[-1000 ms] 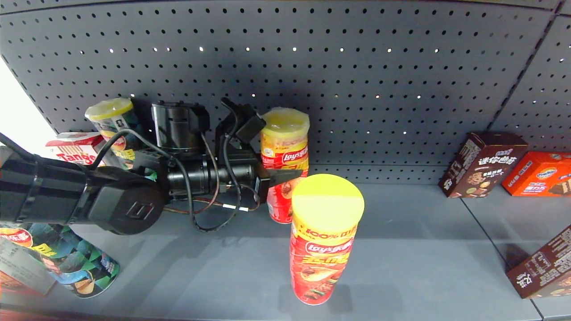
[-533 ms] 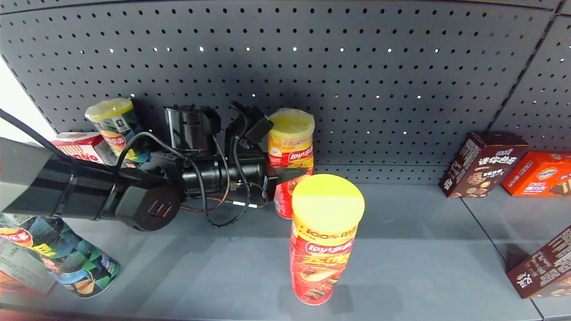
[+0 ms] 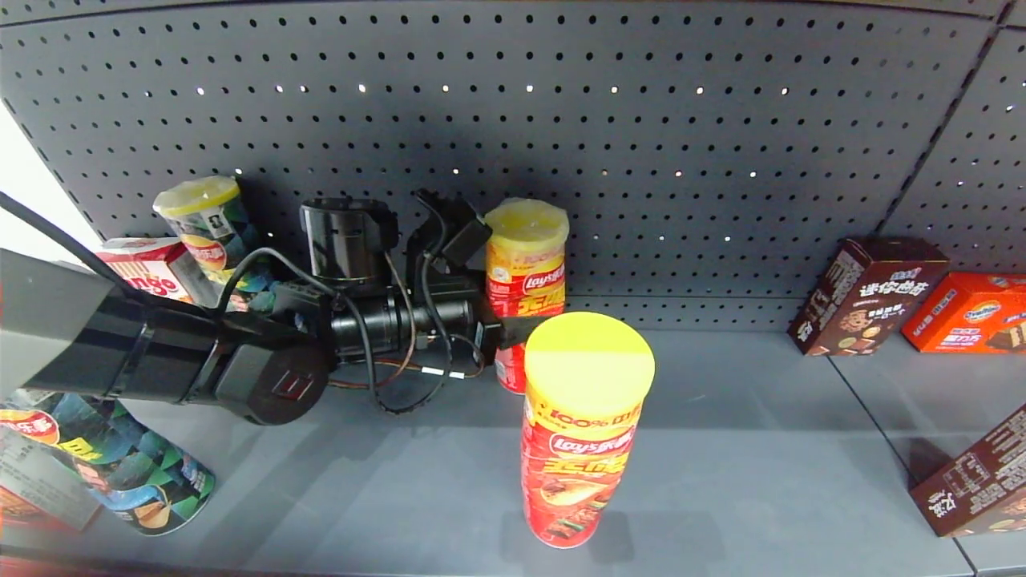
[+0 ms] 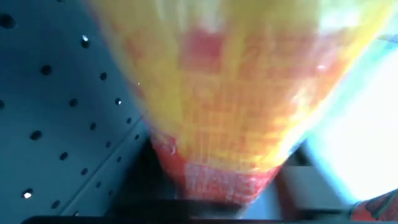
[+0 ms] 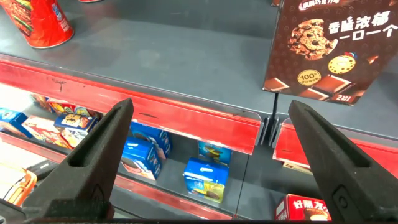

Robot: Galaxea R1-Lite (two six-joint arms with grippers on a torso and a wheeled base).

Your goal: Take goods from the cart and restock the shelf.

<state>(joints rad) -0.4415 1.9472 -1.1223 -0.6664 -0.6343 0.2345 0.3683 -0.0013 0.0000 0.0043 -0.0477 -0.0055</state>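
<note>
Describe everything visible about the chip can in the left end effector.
The chip can is a tall tube, seemingly cardboard, with a yellow lid, yellow upper band and red lower body. It stands upright close to the pegboard, behind the front can. The left end effector is opening around its middle; whether its base touches the shelf is unclear.

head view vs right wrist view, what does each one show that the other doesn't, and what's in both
Head view: the left gripper opening around the rear chip can by the pegboard, a green chip can and an orange box.
Right wrist view: the right gripper with jaws open, the red shelf-edge strip, and blue packs on the shelf below.
Both: the grey shelf board, the front chip can, and probably the same brown cookie box.
</note>
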